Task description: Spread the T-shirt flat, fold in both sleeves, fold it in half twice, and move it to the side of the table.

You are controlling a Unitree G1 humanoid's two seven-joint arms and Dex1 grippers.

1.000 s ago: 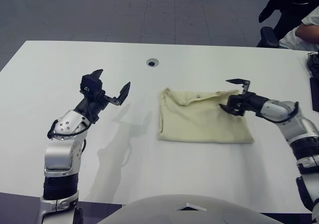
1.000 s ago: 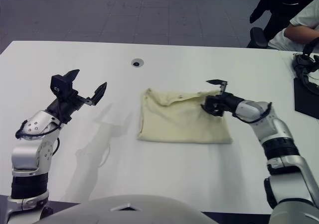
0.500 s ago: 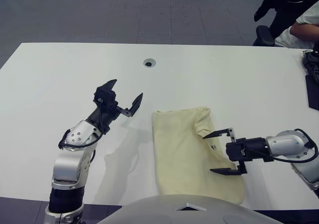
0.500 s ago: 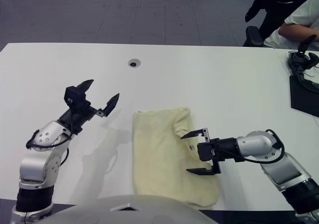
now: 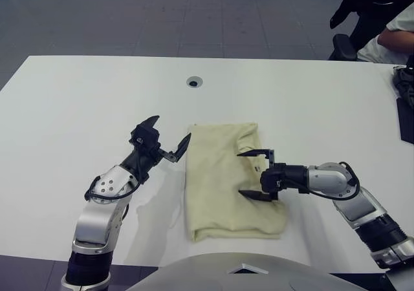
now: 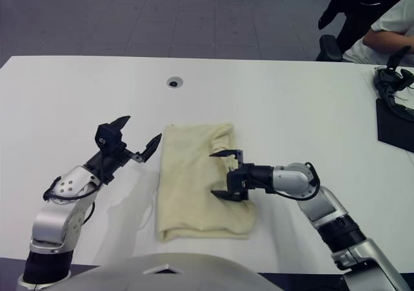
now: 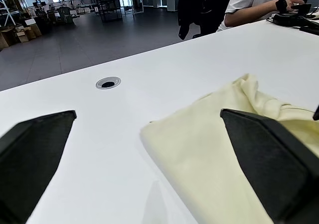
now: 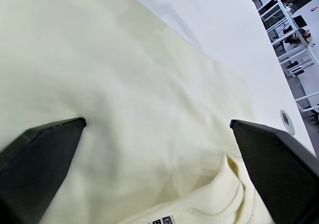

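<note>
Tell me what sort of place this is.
Probably a lab or workshop hall: a large white table with a round cable port, grey tiled floor, and metal storage racks behind.

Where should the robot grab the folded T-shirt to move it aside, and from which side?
Probably the T-shirt's right long edge, coming in low from the robot's right. It lies as a flat, layered rectangle on the table, so pinching an edge should catch all the layers. The open right gripper hangs over that half. The open left gripper could take the left edge likewise.

Both head eyes look down over the table (image 5: 77, 84); each wrist camera views the same T-shirt (image 5: 217, 187) closely.
</note>
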